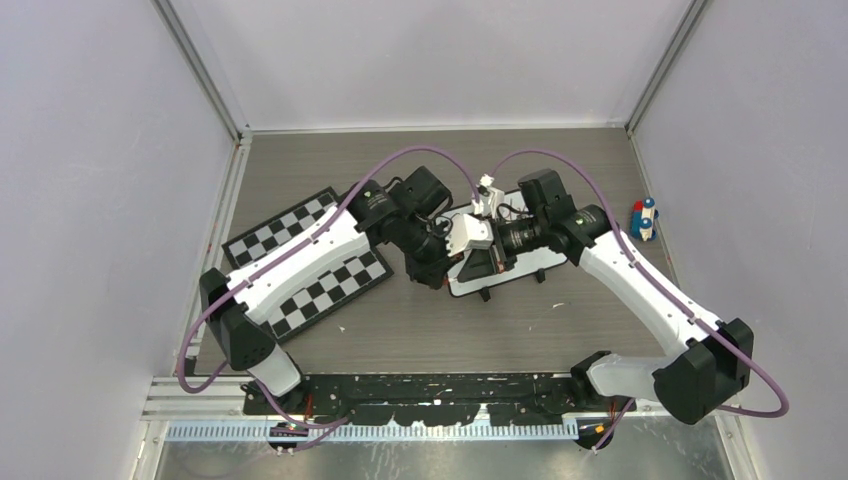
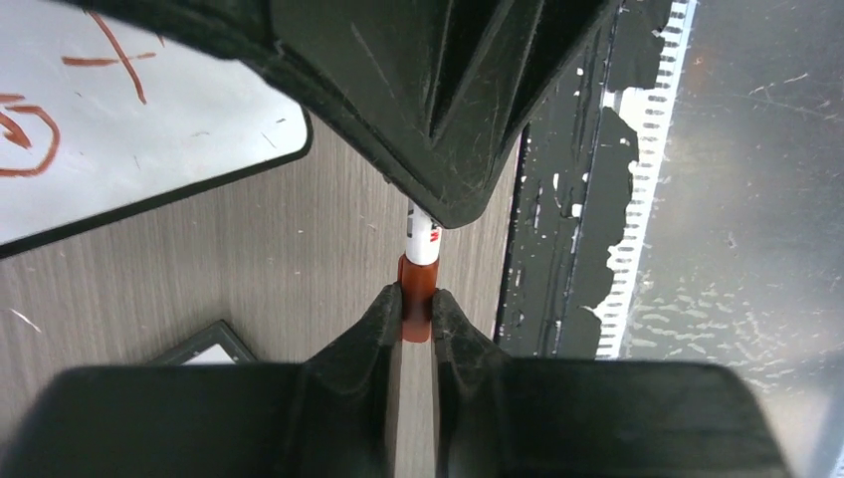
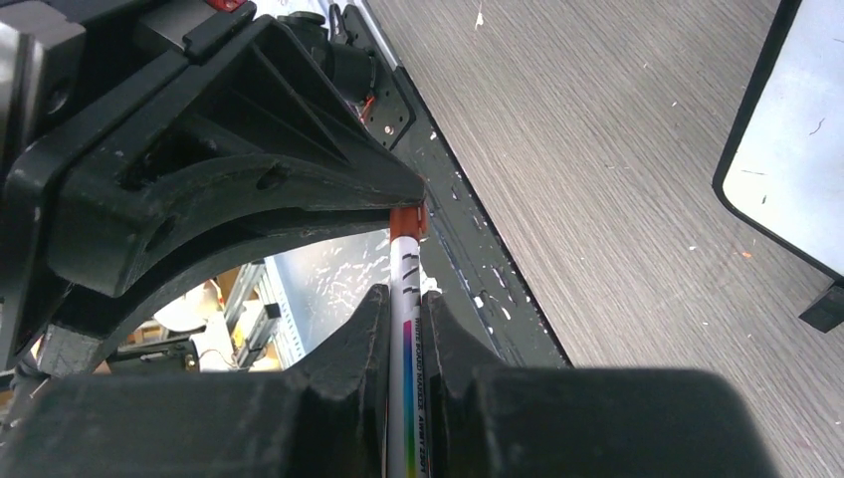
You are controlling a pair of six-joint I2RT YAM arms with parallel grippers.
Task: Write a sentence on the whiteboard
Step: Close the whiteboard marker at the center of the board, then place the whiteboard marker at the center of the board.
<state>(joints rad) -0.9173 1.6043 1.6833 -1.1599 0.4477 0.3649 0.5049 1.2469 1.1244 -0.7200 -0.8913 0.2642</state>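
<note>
The whiteboard (image 1: 532,262) lies at the table's middle, mostly covered by both grippers; its corner also shows in the left wrist view (image 2: 149,129) and the right wrist view (image 3: 796,169). Red-brown strokes of the sentence (image 2: 30,139) show on it. My left gripper (image 2: 418,304) is shut on the marker's red-brown cap (image 2: 418,284). My right gripper (image 3: 405,309) is shut on the white marker barrel (image 3: 405,289), whose end sits in the cap (image 3: 406,221). The left gripper (image 1: 440,268) and right gripper (image 1: 497,255) face each other tip to tip high above the board.
A black-and-white checkerboard (image 1: 310,262) lies left of the whiteboard, under the left arm. A small blue, red and white figure (image 1: 644,219) stands at the right wall. The black rail (image 2: 567,199) at the table's near edge runs close by.
</note>
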